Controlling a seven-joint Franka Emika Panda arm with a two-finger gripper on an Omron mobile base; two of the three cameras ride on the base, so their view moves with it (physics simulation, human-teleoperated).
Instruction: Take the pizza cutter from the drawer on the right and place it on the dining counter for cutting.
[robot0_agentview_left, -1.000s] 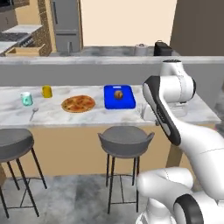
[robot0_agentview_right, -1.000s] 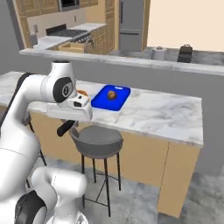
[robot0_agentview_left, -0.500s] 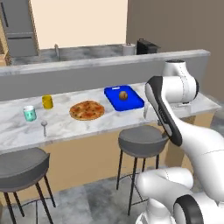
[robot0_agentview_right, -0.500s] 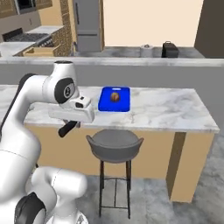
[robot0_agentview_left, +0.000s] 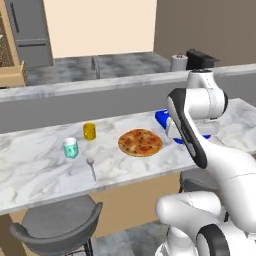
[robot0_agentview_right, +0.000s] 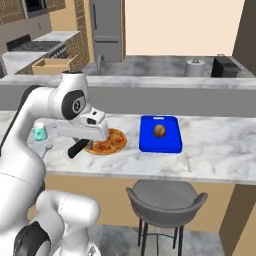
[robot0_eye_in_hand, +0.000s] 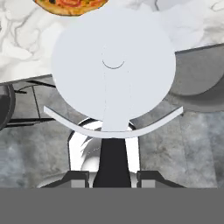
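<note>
Home kitchen, rendered. Landmark: long marble dining counter (robot0_agentview_right: 220, 150) with raised grey back ledge (robot0_agentview_right: 165, 82). Grey stools (robot0_agentview_right: 165, 200) tucked under its near edge. On it: pizza (robot0_agentview_left: 140, 142), blue cutting board (robot0_agentview_right: 160, 134), cups (robot0_agentview_left: 71, 148). Beyond the ledge: steel fridge (robot0_agentview_right: 106, 30), oak cabinets (robot0_agentview_right: 77, 37), stove (robot0_agentview_right: 37, 46) far left, sink faucet (robot0_agentview_right: 101, 64).
</note>
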